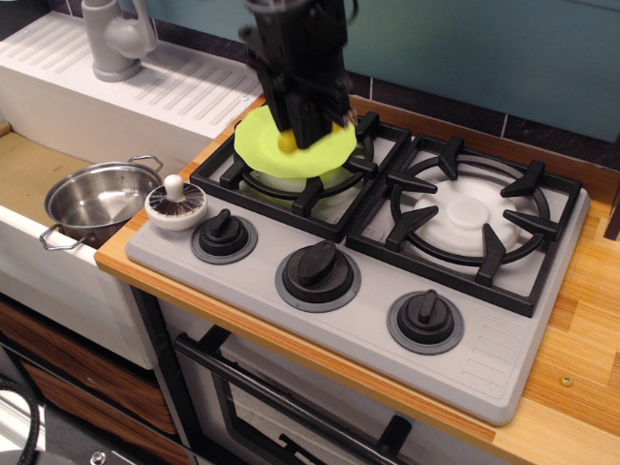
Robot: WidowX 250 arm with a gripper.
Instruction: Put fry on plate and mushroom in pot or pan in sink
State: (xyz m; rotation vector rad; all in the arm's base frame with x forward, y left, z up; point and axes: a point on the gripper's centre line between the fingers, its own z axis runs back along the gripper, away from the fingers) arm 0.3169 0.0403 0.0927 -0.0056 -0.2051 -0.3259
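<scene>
My gripper [294,136] hangs over the lime-green plate [262,155], which lies on the left burner grate. Its fingers are shut on the yellow fry [288,143], whose lower end shows just above the plate's middle. The white mushroom [175,204] lies cap down, stem up, on the stove's front left corner. Left of it the steel pot [97,199] stands empty in the sink [29,174].
A black grate over a white burner cap [472,219] fills the right of the stove. Three black knobs [318,265] line the grey front panel. A grey faucet [114,39] stands on the ribbed drainboard at the back left.
</scene>
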